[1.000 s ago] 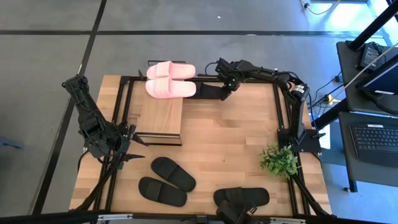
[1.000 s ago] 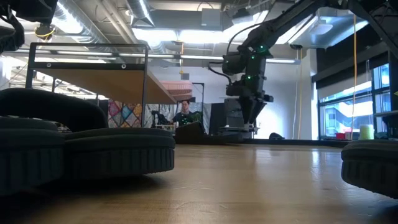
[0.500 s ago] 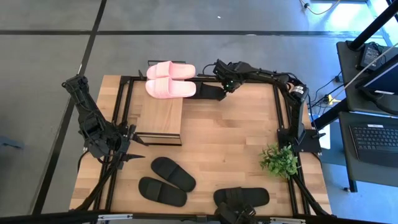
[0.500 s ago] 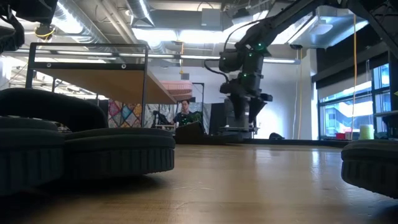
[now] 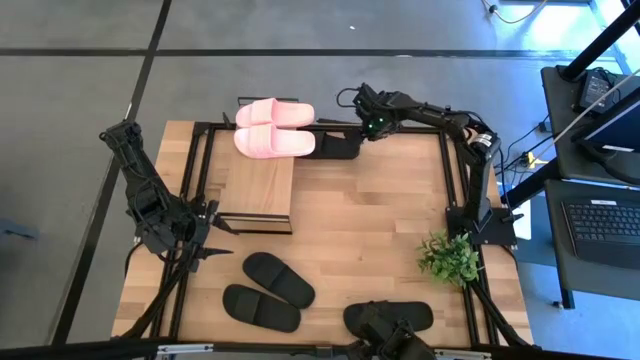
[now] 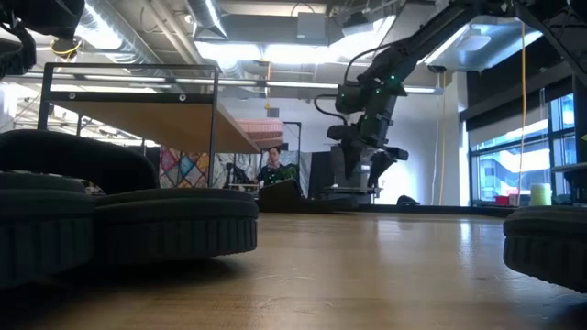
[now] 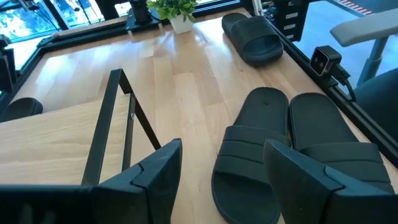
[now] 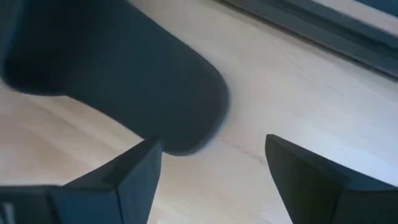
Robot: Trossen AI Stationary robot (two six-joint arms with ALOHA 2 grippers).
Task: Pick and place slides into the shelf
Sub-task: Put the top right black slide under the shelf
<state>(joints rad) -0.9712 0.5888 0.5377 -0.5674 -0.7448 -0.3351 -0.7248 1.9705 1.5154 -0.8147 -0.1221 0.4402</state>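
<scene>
Slides, six in all. Pink pair (image 5: 272,128): side by side on the far end of the shelf (image 5: 258,185), just beside the right gripper (image 5: 363,135) on its left-arm side. One black slide (image 5: 333,146) lies flat on the table (image 5: 370,215) directly under and in front of that gripper, mostly beyond its left finger in the right wrist view, not grasped. Black pair (image 5: 266,290): on the near part of the table, just ahead of the left gripper (image 5: 215,240); in the left wrist view both lie flat, straps toward the camera. Last black slide (image 5: 395,318): at the near edge, well apart from either gripper.

Change since half a second ago: right arm has drawn back toward its own side; in the low view its gripper (image 6: 371,160) sits farther from the shelf (image 6: 138,115) than before. Slides and shelf unmoved. Left arm unchanged.

Left gripper: fingers (image 7: 146,180) apart, holding nothing, hovering at the near corner of the shelf, with the shelf's black frame post close beside it.

Also present: potted plant (image 5: 447,258) near the right arm's base; laptop (image 5: 605,225) on a side desk beyond the table; person (image 6: 271,170) in the room behind, seen in the low view.
</scene>
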